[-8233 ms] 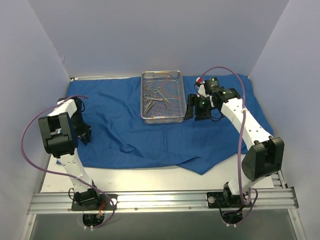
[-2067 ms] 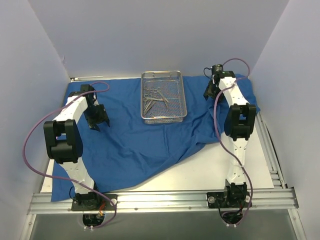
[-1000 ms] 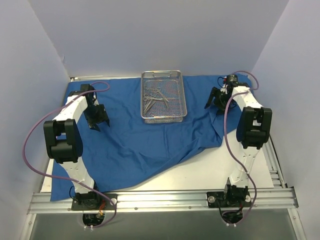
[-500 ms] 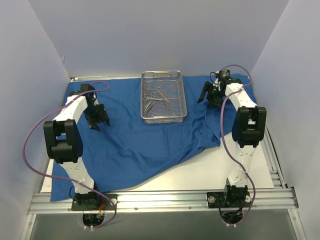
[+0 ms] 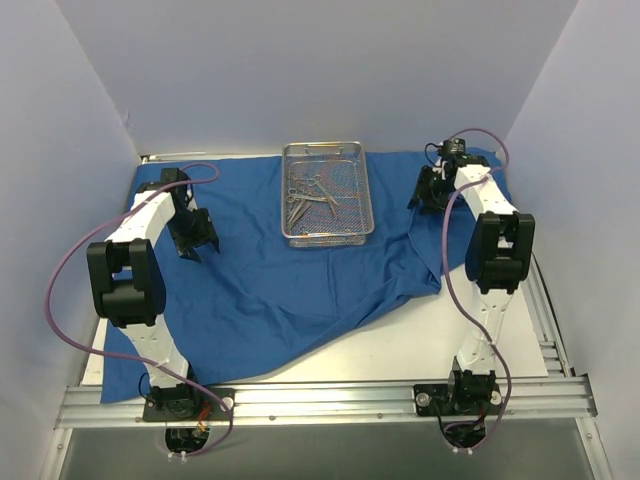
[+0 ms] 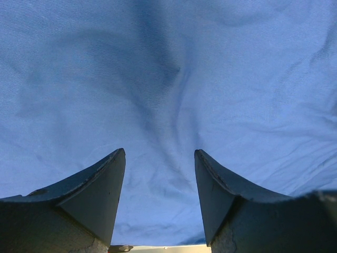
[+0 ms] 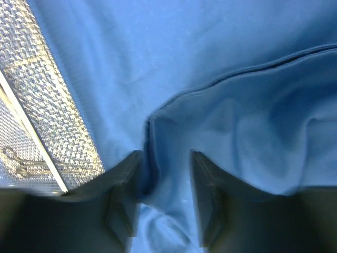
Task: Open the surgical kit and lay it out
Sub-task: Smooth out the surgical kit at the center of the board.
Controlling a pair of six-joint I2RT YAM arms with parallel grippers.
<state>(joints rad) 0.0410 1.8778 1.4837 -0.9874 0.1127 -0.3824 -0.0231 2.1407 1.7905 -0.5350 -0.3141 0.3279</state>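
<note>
The royal-blue cloth wrap (image 5: 290, 280) lies spread over the table, rumpled along its near right side. On it at the back centre stands the wire-mesh tray (image 5: 326, 239), holding several silver scissor-handled instruments (image 5: 310, 195). My left gripper (image 5: 195, 243) hovers over the cloth's left part, open, with only flat cloth (image 6: 168, 79) below its jaws (image 6: 159, 153). My right gripper (image 5: 425, 190) is low at the back right, beside the tray (image 7: 58, 132). Its jaws (image 7: 166, 153) stand apart astride a folded-over cloth flap (image 7: 237, 121), whose hemmed edge lies against the left finger (image 7: 124, 179).
Bare white tabletop (image 5: 420, 340) shows near the front right, where the cloth stops short. An aluminium rail (image 5: 330, 400) carries both arm bases along the front edge. Pale walls close in the back and both sides. Purple cables loop from each arm.
My right gripper has shifted away from the tray and up the table, and its jaws have narrowed around the cloth fold. The left arm has also moved; the tray and instruments have not moved.
</note>
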